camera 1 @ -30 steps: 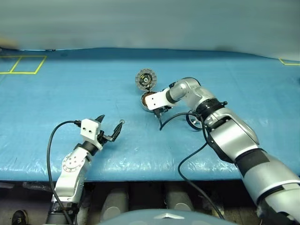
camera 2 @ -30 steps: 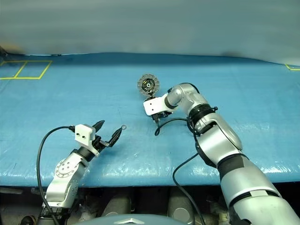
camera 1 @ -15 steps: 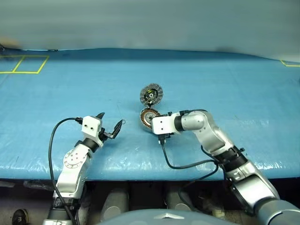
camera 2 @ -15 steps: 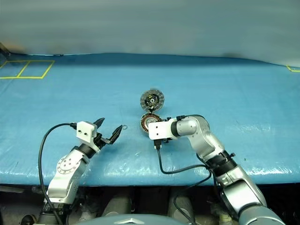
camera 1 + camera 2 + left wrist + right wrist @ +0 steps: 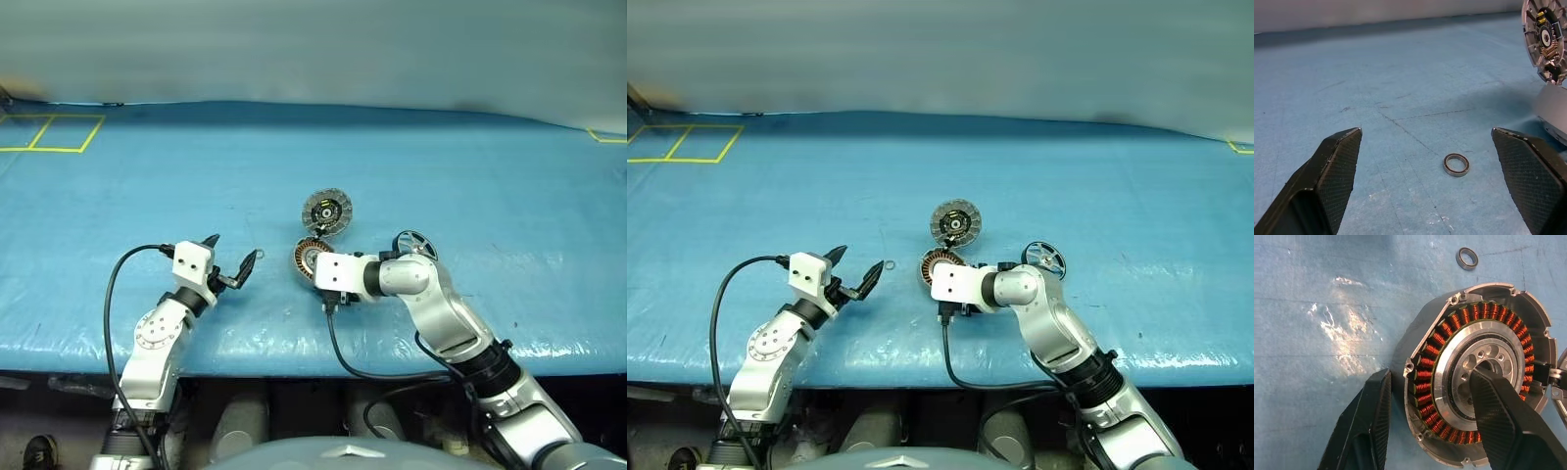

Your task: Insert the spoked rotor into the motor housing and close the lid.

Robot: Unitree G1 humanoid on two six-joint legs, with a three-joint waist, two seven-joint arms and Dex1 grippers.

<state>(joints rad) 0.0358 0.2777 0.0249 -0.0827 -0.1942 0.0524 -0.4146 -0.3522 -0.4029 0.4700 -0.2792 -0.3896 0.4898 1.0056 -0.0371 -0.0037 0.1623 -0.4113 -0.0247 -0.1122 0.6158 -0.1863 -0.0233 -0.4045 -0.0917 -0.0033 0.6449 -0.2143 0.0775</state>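
The motor housing holds only copper windings, lid upright, right gripper pinching its wall, left gripper spread, spoked rotor lying right.

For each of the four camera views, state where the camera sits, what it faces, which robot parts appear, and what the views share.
Left eye, right eye: head, looking down; both arms, motor housing, lid, spoked rotor.
Left wrist: past open left gripper at small ring, lid.
Right wrist: right gripper straddling the housing's wall.
Shared: housing, ring.
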